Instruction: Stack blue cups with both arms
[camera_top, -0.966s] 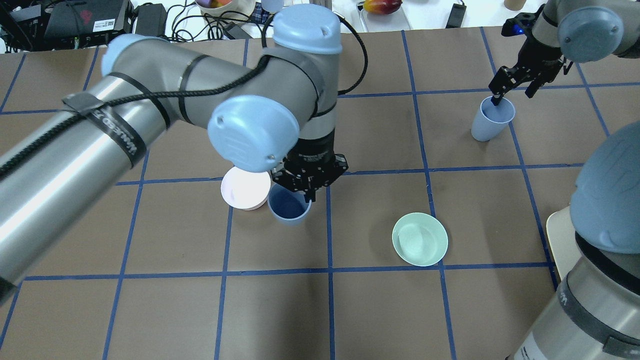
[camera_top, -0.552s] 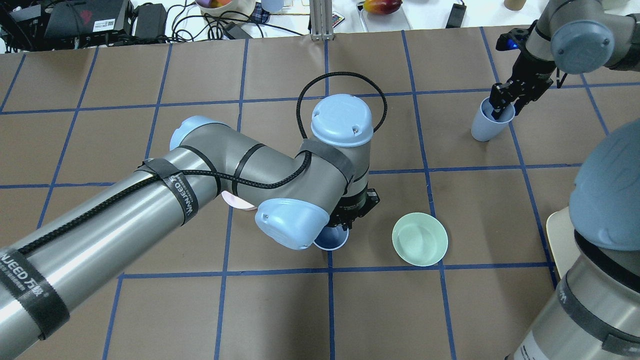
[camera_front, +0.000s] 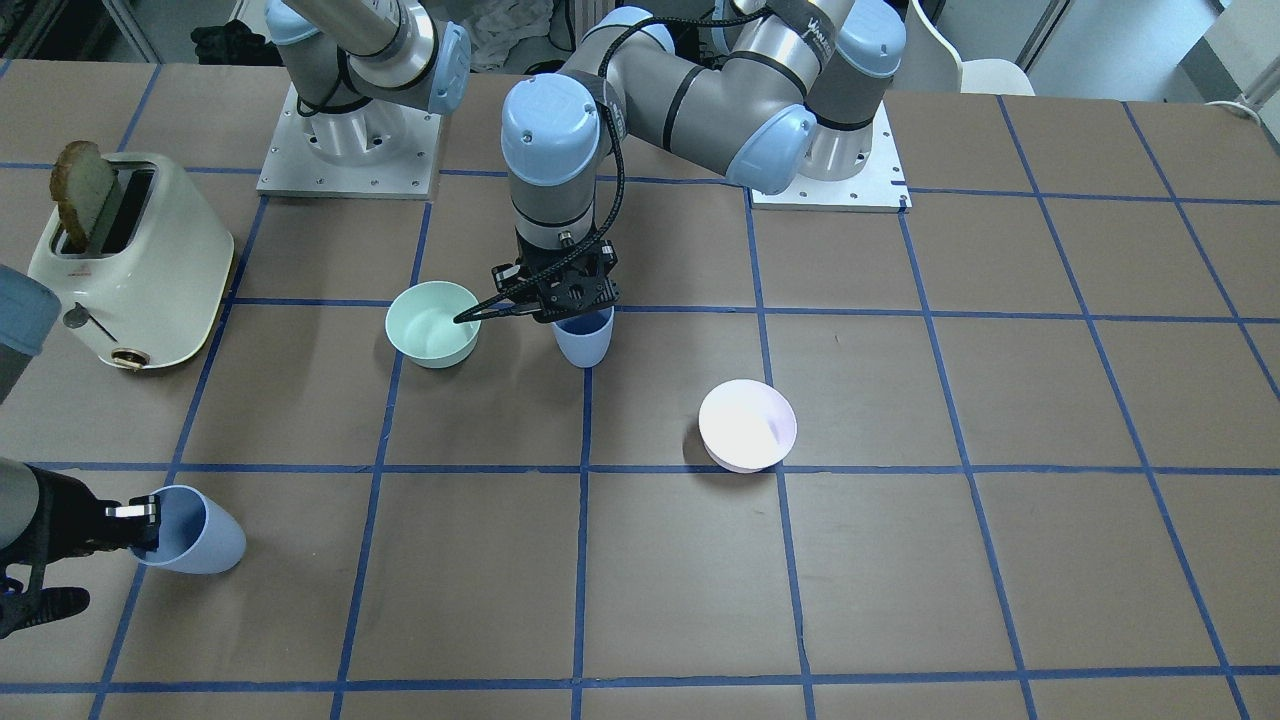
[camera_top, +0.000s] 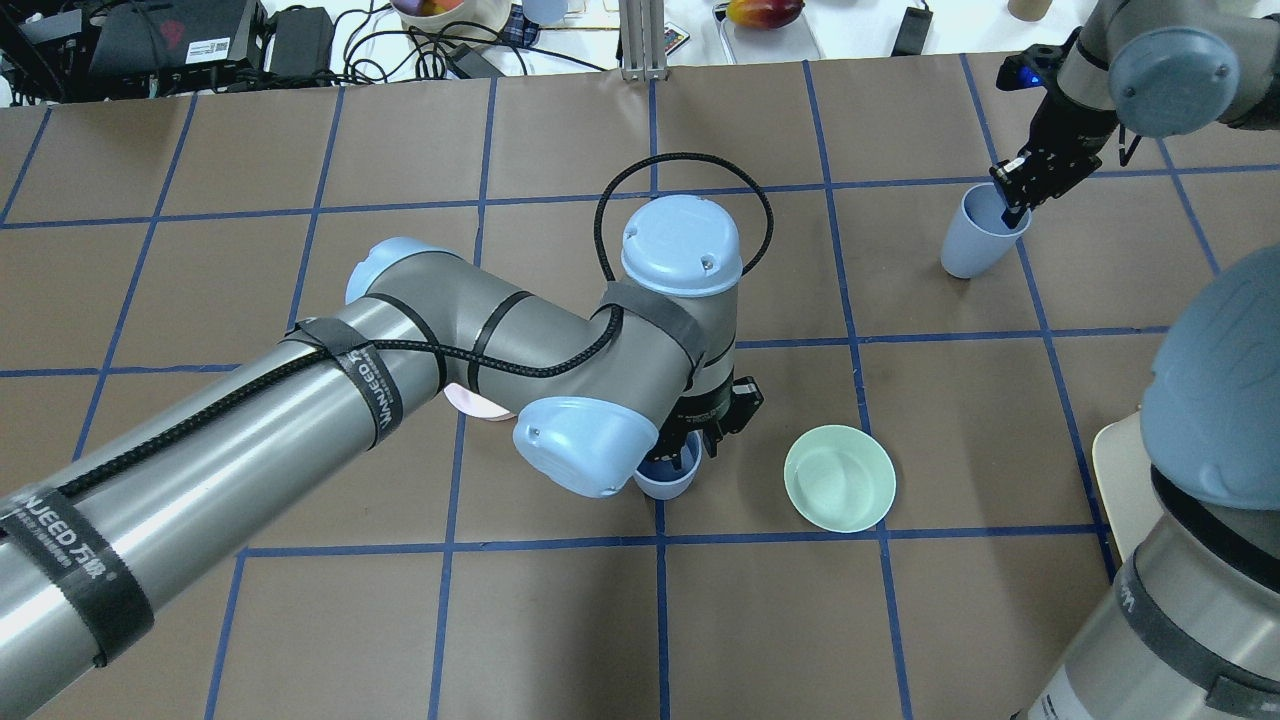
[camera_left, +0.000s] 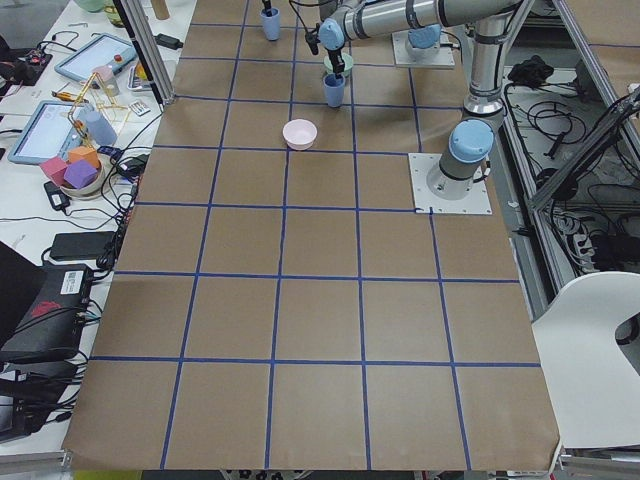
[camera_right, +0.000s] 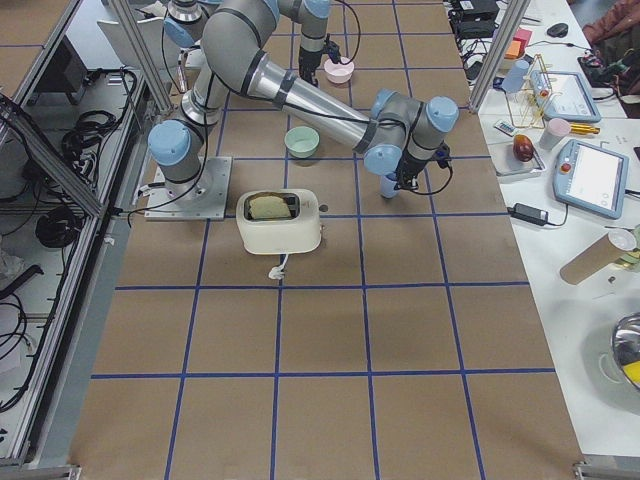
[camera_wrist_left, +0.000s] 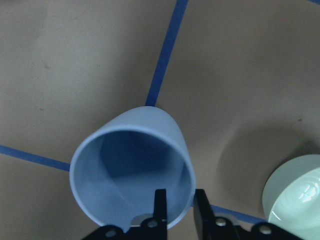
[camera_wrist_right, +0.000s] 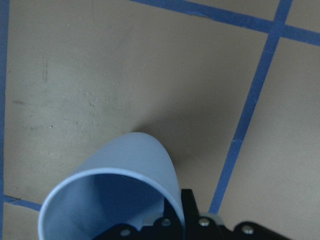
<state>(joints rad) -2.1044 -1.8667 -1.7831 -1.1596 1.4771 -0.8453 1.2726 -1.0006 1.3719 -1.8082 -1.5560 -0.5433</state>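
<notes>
One blue cup (camera_top: 668, 478) is being let go at its rim by my left gripper (camera_top: 692, 440), which is opening just left of the mint-green bowl (camera_top: 840, 478). In the left wrist view the fingers (camera_wrist_left: 160, 200) stand open on either side of the cup wall (camera_wrist_left: 132, 170). In the front view this cup (camera_front: 583, 340) stands upright under the gripper (camera_front: 570, 312). The second blue cup (camera_top: 975, 235) is at the far right, upright, with my right gripper (camera_top: 1010, 195) shut on its rim. It also shows in the front view (camera_front: 195, 543) and in the right wrist view (camera_wrist_right: 115, 195).
A pale pink bowl (camera_front: 747, 425) sits mid-table, mostly hidden under my left arm in the overhead view. A cream toaster (camera_front: 130, 265) with bread stands near the right arm's base. Cables and devices line the far table edge (camera_top: 300, 40).
My left gripper carried its cup from beside the pink bowl to beside the mint-green bowl. My right gripper closed on the far cup's rim.
</notes>
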